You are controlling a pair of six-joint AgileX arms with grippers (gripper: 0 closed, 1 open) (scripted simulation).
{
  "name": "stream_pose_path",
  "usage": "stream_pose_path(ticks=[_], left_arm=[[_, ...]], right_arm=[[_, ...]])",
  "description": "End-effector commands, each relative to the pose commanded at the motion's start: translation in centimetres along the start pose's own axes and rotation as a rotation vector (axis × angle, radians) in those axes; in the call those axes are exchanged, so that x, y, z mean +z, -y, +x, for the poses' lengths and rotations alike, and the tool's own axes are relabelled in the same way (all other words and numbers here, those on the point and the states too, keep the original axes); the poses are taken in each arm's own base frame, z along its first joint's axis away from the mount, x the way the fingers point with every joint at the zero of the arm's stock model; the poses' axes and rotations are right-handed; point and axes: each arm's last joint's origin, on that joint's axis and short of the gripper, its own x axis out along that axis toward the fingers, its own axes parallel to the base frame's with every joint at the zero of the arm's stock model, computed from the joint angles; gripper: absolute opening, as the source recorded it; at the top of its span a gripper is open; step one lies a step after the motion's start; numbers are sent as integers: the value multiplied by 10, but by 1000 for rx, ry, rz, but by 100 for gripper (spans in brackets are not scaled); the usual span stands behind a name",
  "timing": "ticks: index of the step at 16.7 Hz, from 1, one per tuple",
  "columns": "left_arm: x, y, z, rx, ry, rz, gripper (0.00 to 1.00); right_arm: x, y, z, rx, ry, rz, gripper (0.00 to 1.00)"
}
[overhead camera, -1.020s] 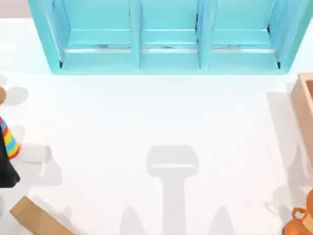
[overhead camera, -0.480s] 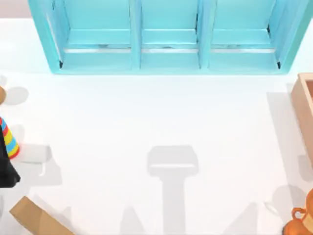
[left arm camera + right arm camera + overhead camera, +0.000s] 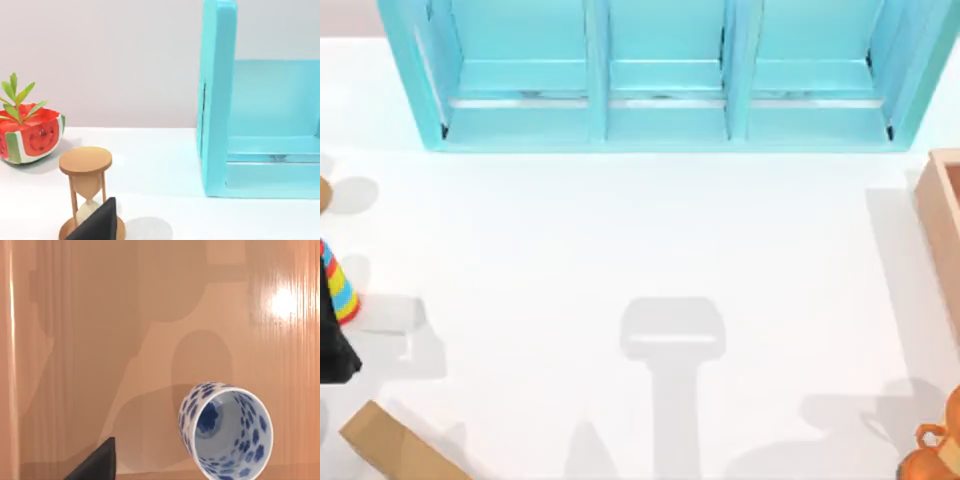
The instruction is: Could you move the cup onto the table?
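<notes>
The cup (image 3: 225,427), white with dark blue speckles, stands upright with its mouth open on a tan wooden surface (image 3: 100,340) in the right wrist view. My right gripper (image 3: 95,465) shows as a dark tip hovering above that wood, beside the cup and apart from it. The table (image 3: 620,230) is the broad white surface in the top view. My left gripper (image 3: 97,225) shows as a dark tip low over the table's left side, near an hourglass.
A turquoise shelved cabinet (image 3: 660,130) spans the back. A tan wooden box (image 3: 942,230) sits at the right edge, with an orange jug (image 3: 930,455) in front of it. At the left are an hourglass (image 3: 86,190), a watermelon planter (image 3: 30,137) and a tan block (image 3: 390,445).
The right arm's shadow at the table's front has slid and spread leftward, away from the wooden box. Nothing else has moved.
</notes>
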Motion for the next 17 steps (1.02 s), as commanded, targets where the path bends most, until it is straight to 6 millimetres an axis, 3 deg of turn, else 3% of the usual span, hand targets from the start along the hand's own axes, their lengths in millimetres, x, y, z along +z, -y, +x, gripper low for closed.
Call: stream_pose_path(ticks=[3, 7, 14, 17], left_arm=[[0, 0, 0, 0, 0, 0, 100], [0, 0, 0, 0, 0, 0, 100], [0, 0, 0, 0, 0, 0, 100], [0, 0, 0, 0, 0, 0, 100]], right_arm=[[22, 23, 9, 61, -210, -1, 100], [38, 45, 15, 118, -349, 2, 100], [39, 47, 16, 124, -361, 0, 100], [34, 46, 34, 127, -369, 3, 100]])
